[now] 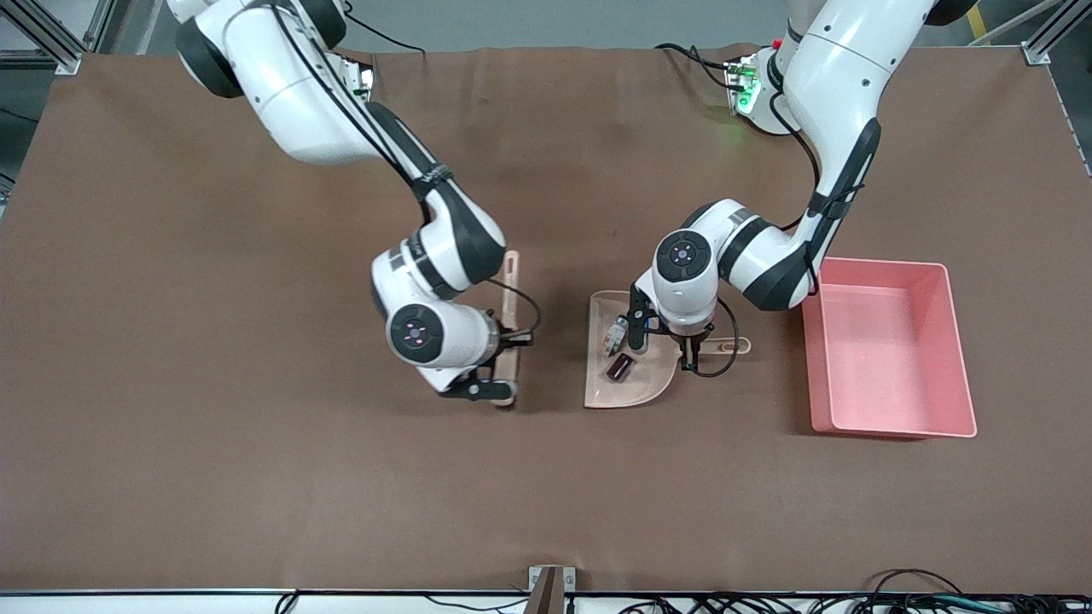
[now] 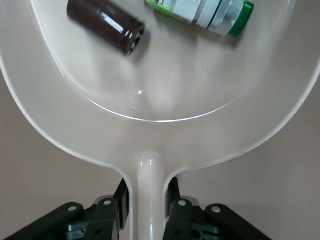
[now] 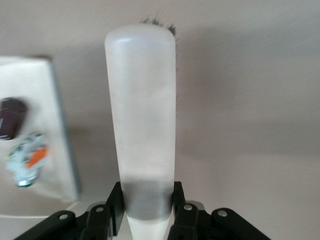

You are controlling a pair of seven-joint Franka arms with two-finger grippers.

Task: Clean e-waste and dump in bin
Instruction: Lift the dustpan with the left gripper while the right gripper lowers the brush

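Here, two pieces of e-waste lie in the dustpan's scoop, near each other but apart. Dark maroon piece (image 2: 106,25): a glossy cylinder in the left wrist view, smooth, with a dark recessed end; it lies nearer the front camera than the other. White component (image 2: 200,12): ribbed pale body with bright green marks and a green end cap, lying tilted.

Dustpan (image 1: 636,388): translucent beige plastic, smooth and slightly shiny, a rounded shovel-shaped scoop with a raised curved rim and a straight open edge toward the right arm's end of the table. Its narrow handle points toward the left arm's end. It is held a little above the table, near the middle.

Left gripper (image 2: 149,210): black fingers clenched on the dustpan handle, one on each side of the stem, low over the table.

Bin (image 1: 955,341): pink plastic tub, rectangular, low walls, matte inside, standing toward the left arm's end of the table, well apart from the dustpan.

Brush (image 1: 510,290): long, pale, frosted handle with a rounded end; dark bristles show at its tip in the right wrist view. It is held beside the dustpan's open edge, apart from it.

Right gripper (image 3: 148,207): fingers clamped on the brush handle.

Table (image 1: 256,477): covered in brown, faintly creased matte cloth.
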